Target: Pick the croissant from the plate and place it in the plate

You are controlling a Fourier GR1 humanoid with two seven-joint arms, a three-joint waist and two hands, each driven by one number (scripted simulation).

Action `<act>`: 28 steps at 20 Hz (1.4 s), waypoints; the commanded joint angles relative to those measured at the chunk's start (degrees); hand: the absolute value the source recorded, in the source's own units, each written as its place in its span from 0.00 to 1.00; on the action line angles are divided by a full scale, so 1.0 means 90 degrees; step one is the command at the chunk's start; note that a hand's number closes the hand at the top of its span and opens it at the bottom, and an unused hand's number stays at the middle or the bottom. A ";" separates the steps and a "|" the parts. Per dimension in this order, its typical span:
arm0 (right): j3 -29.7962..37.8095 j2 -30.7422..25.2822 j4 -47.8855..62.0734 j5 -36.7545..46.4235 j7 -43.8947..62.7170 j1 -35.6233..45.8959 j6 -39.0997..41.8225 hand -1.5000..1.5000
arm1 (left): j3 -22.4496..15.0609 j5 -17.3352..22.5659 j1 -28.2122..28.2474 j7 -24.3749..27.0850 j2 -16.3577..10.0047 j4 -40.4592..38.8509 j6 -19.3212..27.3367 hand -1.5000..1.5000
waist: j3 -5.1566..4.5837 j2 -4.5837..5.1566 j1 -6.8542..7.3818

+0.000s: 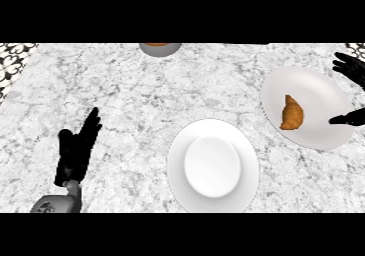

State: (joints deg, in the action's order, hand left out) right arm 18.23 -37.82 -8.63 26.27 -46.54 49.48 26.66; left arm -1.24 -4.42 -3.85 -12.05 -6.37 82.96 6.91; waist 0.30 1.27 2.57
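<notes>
The right hand (353, 67) is spread wide and empty beside the croissant (291, 112); this seems the reach step; next the hand must close around the pastry.

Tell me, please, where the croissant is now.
Head view: the croissant lies on the right plate, beside the right hand, right of the centre plate.

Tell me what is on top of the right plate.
Only a croissant lies on the right plate, near its middle. The open right hand reaches in over the plate's right rim, and its thumb covers a small part of the rim there.
</notes>
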 commanded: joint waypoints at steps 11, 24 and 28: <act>-0.0164 0.0128 -0.0268 -0.0148 -0.1190 -0.0593 0.0820 0.00 | 0.0171 0.0143 -0.0002 -0.0002 -0.0065 -0.0019 -0.0094 0.50 | -0.0002 -0.0007 0.0000; -0.0207 0.0021 -0.0070 -0.0139 -0.1057 -0.0641 0.0021 0.00 | 0.0017 0.0026 -0.0079 -0.0163 0.0091 0.0189 0.0005 0.50 | 0.0006 0.0014 0.0078; -0.0223 -0.0228 -0.0009 -0.0105 -0.1090 -0.0747 -0.0089 0.00 | -0.0093 -0.0029 -0.0041 -0.0030 0.0256 0.0032 0.0064 0.50 | 0.0015 0.0061 0.0109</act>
State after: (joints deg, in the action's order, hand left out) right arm 16.04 -37.47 -9.67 25.35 -50.55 43.64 20.17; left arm -1.83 -4.83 -4.08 -12.99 -5.26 84.05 7.01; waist 0.40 1.58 3.47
